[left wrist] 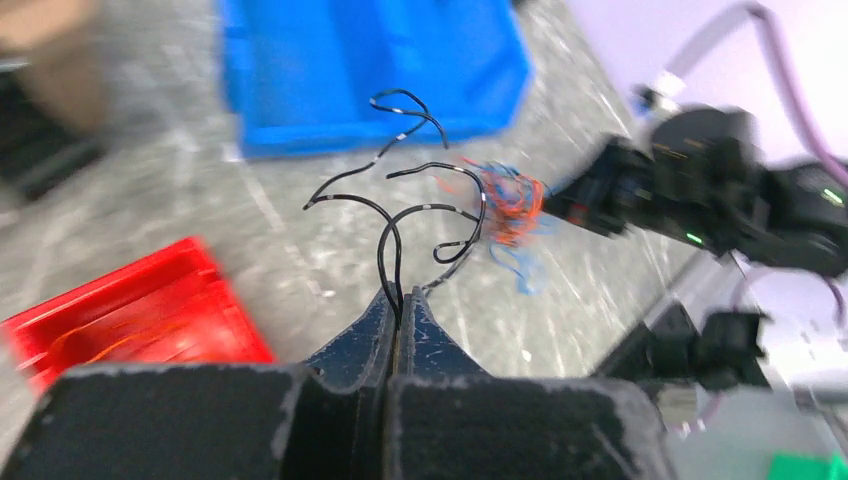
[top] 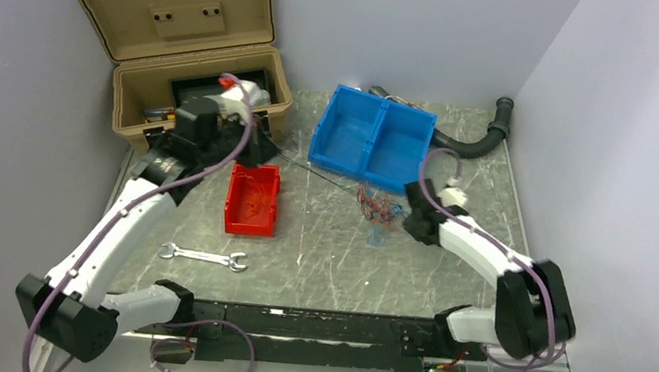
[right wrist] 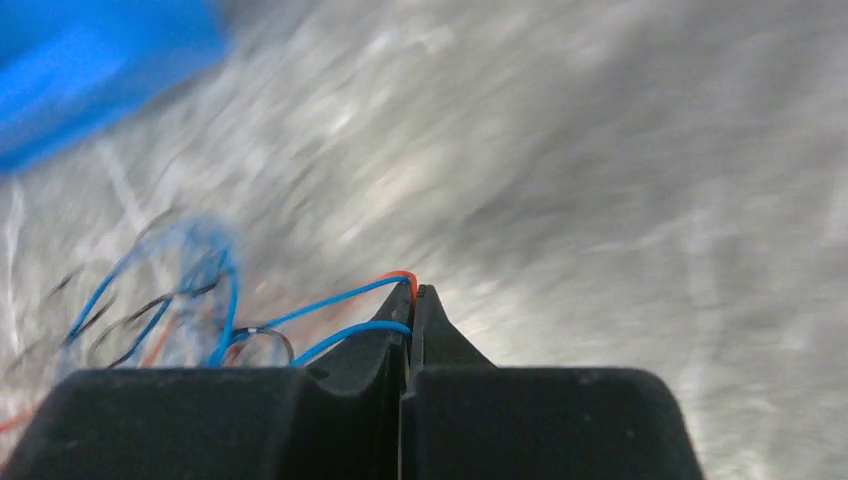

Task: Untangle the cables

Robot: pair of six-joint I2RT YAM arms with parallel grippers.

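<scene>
Between the two arms, just in front of the blue bin [top: 346, 168], the cables [top: 376, 211] lie as a small orange-red, blue and black tangle on the table [top: 328, 259]. Over by the red bin [top: 249, 226], the left fingers [left wrist: 365, 335] are clamped tight on a black wire that curls and loops away toward the tangle. The right fingers [right wrist: 440, 335] are pinched on blue and orange-red strands, right at the bunch.
</scene>
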